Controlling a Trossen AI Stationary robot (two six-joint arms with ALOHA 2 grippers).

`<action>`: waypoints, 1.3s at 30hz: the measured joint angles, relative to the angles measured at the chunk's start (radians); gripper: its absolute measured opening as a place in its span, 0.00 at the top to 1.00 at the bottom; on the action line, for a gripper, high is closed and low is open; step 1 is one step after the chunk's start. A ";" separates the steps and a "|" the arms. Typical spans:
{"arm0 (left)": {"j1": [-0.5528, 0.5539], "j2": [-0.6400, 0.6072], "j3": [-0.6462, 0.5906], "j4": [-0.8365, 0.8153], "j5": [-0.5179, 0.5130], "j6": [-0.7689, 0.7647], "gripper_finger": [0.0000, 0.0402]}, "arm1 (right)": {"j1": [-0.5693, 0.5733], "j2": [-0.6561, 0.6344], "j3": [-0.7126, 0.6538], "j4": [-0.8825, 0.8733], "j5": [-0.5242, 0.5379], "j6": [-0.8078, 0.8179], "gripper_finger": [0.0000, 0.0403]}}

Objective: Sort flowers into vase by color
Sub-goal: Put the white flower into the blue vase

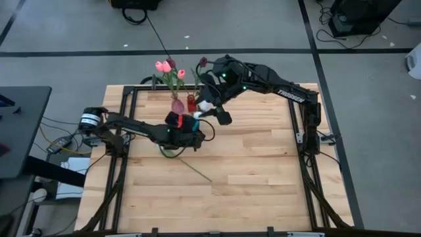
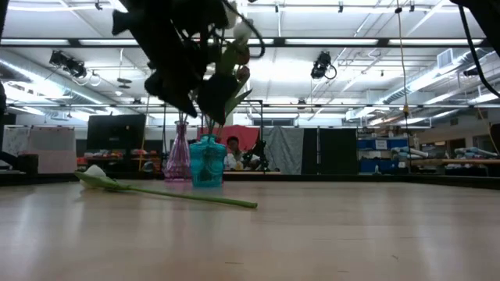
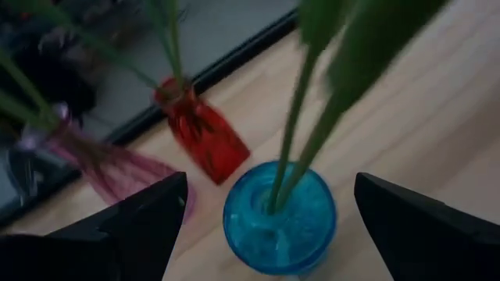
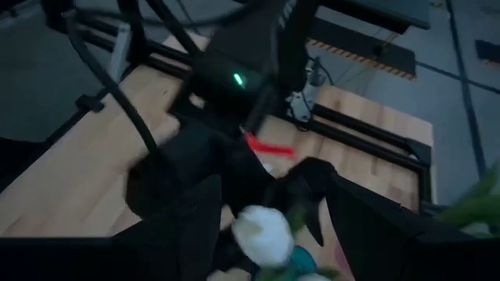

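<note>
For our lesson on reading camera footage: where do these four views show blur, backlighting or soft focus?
Left wrist view: blue vase fairly sharp, green stems close to the lens and red vase smeared. Right wrist view: white tulip and dark arm soft. Low view: bright ceiling lights leave the grippers a silhouette. High view: evenly lit, sharp table.

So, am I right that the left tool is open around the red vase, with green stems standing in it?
Not quite: the left wrist view shows the left tool open around the blue vase, which holds the green stems. The red vase stands beyond it.
</note>
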 joint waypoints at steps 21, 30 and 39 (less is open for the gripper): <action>-0.184 -0.264 0.000 -0.199 0.319 0.090 0.07 | 0.092 -0.126 0.005 0.006 0.186 0.255 0.40; -0.367 -0.255 0.000 -0.190 0.477 0.122 0.09 | 0.358 -0.128 -0.219 0.131 0.446 0.398 0.40; -0.659 -0.255 0.000 -0.172 0.360 0.161 0.18 | 0.541 -0.124 -0.537 0.471 0.646 0.657 0.40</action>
